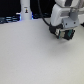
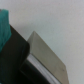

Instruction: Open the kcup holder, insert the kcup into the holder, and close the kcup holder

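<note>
My gripper (image 1: 64,36) hangs low over the white table at the exterior view's right, with the arm's white body above it. A small black boxy shape (image 1: 56,30), part of the gripper, sits right at the fingers. A green patch (image 1: 69,34) shows at the gripper's tip. In the wrist view a black block (image 2: 14,57) with a grey flat panel (image 2: 47,57) along it fills one corner, and a blurred green shape (image 2: 4,26) lies against it. The fingers are not distinct, so I cannot tell whether they hold anything.
A white table (image 1: 30,55) spreads over most of the exterior view. A white upright object (image 1: 25,12) stands at the back on the exterior view's left, before a dark background. A black cable (image 1: 44,15) loops down to the arm.
</note>
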